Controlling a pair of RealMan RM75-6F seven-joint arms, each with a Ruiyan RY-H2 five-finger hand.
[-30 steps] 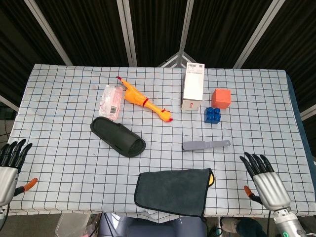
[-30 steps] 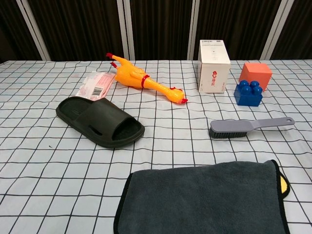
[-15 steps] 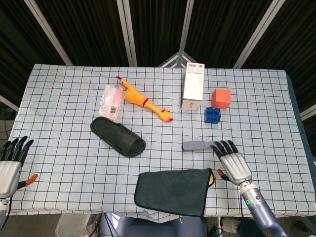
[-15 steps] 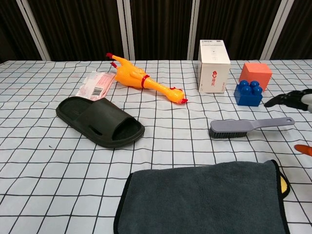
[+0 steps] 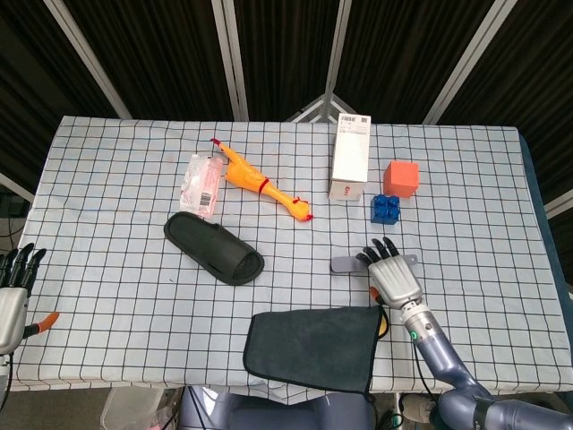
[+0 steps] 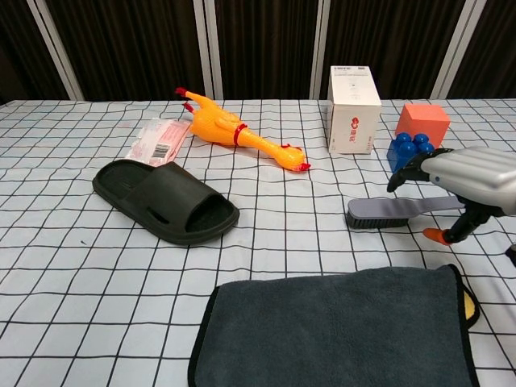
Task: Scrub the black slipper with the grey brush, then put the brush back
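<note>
The black slipper (image 5: 213, 248) (image 6: 164, 201) lies left of centre on the checked cloth. To its right the grey brush (image 5: 347, 264) (image 6: 380, 212) lies flat, bristle end toward the slipper. My right hand (image 5: 389, 272) (image 6: 463, 178) hovers palm down over the brush handle with fingers spread and nothing in its grasp. Only part of my left hand (image 5: 15, 285) shows at the table's left edge, open and far from the slipper; the chest view does not show it.
A dark grey towel (image 5: 313, 348) (image 6: 334, 330) lies at the front edge. Behind stand a white box (image 5: 350, 160) (image 6: 353, 109), an orange cube (image 5: 401, 177), a blue brick (image 5: 386, 209) (image 6: 409, 153), a rubber chicken (image 5: 262, 187) (image 6: 234, 132) and a plastic packet (image 5: 202, 183).
My right hand has travelled from the table's front right corner leftward and forward until it is over the brush handle. My left hand has slipped lower at the left edge.
</note>
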